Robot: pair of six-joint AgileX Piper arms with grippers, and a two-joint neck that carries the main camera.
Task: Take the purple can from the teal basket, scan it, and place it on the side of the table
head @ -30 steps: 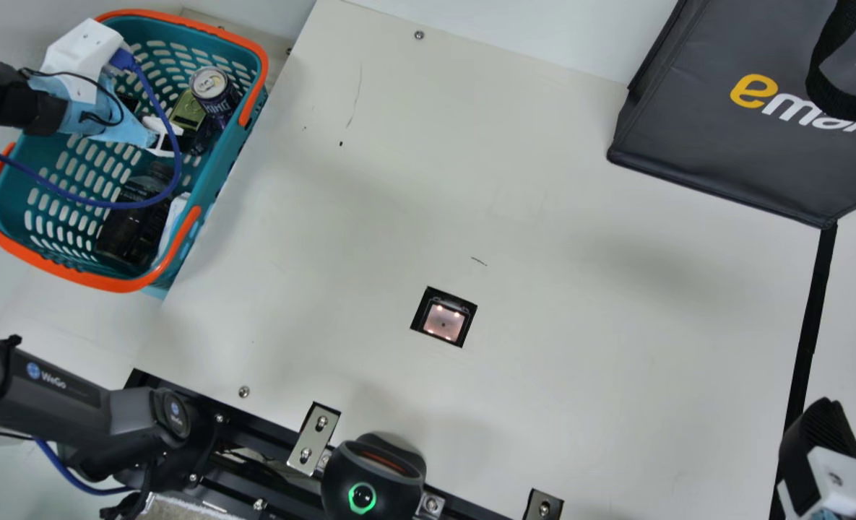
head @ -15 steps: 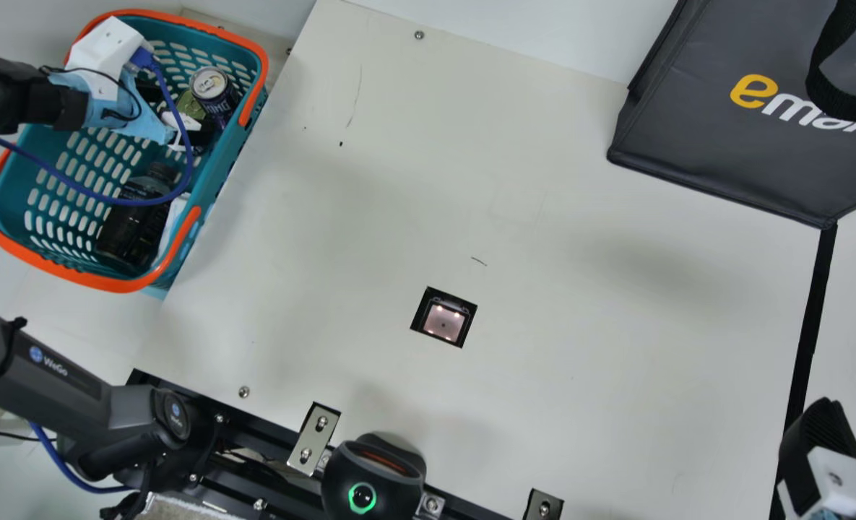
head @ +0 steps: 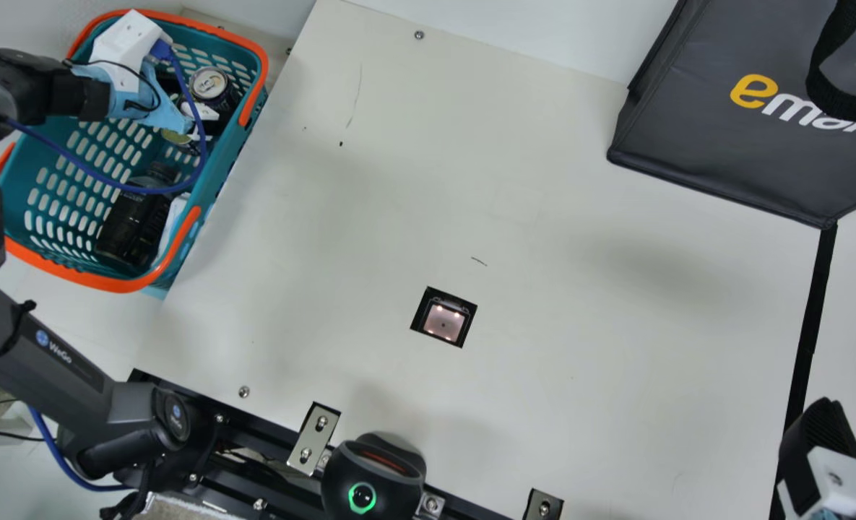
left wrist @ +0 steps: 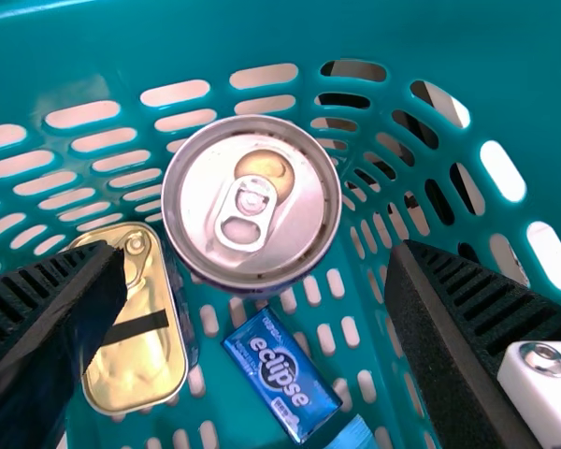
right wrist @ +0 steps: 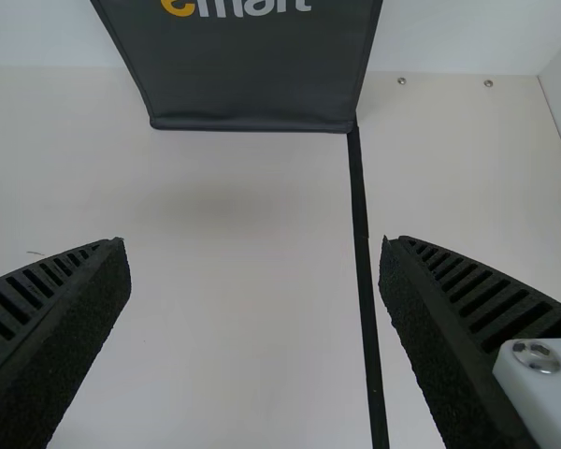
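Note:
My left gripper [head: 200,124] is inside the teal basket [head: 217,170] at the main view's upper left, close beside the purple can [head: 211,85], which stands upright. In the left wrist view, the can [left wrist: 290,220] shows its silver top with the pull tab, beyond the wide-apart fingers of my left gripper [left wrist: 257,318]; nothing is between them. At the main view's lower right edge is my right gripper [head: 821,440], over the table. The right wrist view has my right gripper [right wrist: 254,323] open above the table.
A gold tin [left wrist: 136,355] and a blue eclipse pack [left wrist: 282,374] lie near the can. A dark bottle [head: 135,220] is also in the basket. The scanner window [head: 443,318] is set in the table [head: 579,303]; a dark bag [head: 745,144] stands at upper right.
My left gripper has moved rightward within the basket, closer to the purple can. The right arm has kept still.

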